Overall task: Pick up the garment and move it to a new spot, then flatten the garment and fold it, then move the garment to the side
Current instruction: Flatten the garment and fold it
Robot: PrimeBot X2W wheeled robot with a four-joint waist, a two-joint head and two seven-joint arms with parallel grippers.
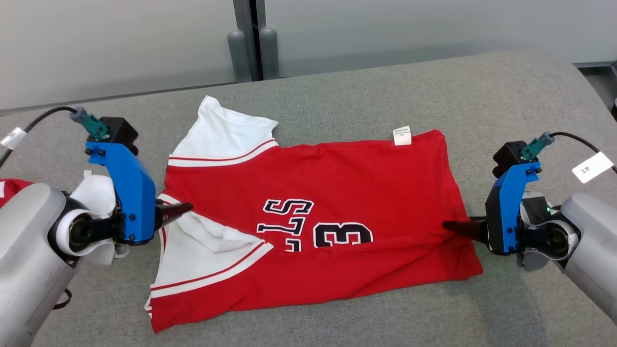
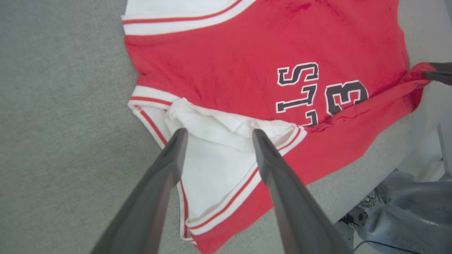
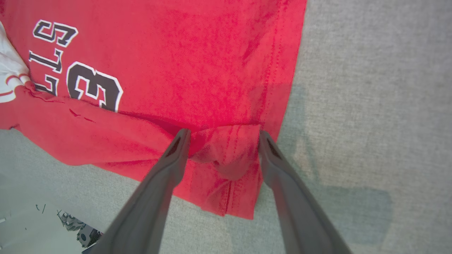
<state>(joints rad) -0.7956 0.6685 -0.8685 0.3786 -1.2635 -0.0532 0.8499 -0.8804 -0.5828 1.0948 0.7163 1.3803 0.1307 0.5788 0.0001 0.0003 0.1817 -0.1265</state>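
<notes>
the red garment [image 1: 313,193] lies folded lengthwise in the middle of the grey desk [image 1: 385,82], its near flap covering the lower part of the black number. the left tool [image 1: 179,210] sits at the garment's left edge over the white sleeve [image 2: 212,165], fingers spread apart, gripping nothing. the right tool [image 1: 453,225] sits at the right hem, fingers apart astride a small raised ridge of red cloth. bare desk lies beyond the far edge and behind both tools.
</notes>
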